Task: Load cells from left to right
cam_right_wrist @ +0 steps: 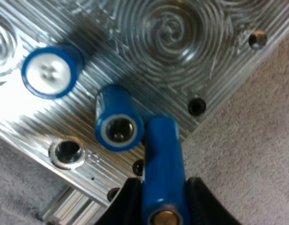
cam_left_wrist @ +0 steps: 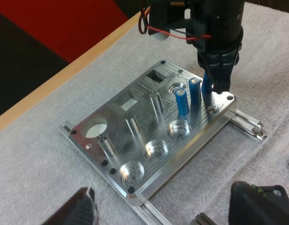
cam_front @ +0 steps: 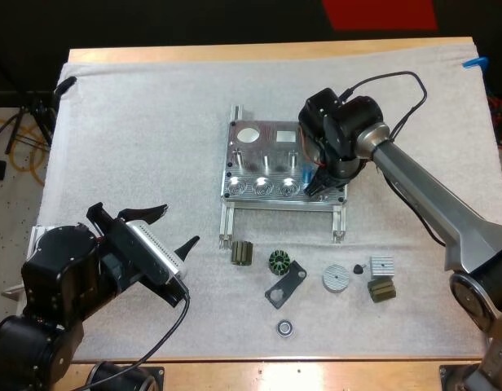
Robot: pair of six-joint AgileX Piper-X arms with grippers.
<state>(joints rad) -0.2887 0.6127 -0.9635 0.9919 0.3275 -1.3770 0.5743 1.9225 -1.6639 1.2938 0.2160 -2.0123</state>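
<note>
— Cells [cam_left_wrist: 182,103], where are they?
— Two blue ones stand upright on the metal fixture [cam_left_wrist: 135,123], just beside each other, near its right end as the high view has it. One has a white top, the other a dark hollow top.
— And the third cell [cam_right_wrist: 163,154]?
— It is pinched in the right gripper [cam_right_wrist: 164,202], black fingers [cam_right_wrist: 125,206] pressing it from both sides. It hangs just beside the second standing one, over the fixture's near right corner. Whether it touches the metal, cannot tell.
— Left gripper [cam_front: 178,226]?
— Fingers spread apart, nothing between them. It sits over the white mat [cam_front: 137,122] at the near left, well apart from the fixture and facing it.
— What else is on the fixture?
— Three round recesses [cam_left_wrist: 158,149] in a row along its near edge, shiny.
— And on the mat?
— Small dark parts [cam_front: 279,262] lie in a loose row nearer than the fixture. Among them are a flat plate [cam_front: 285,285], a grey disc [cam_front: 336,278], a finned block [cam_front: 382,265] and a ring [cam_front: 285,328].
</note>
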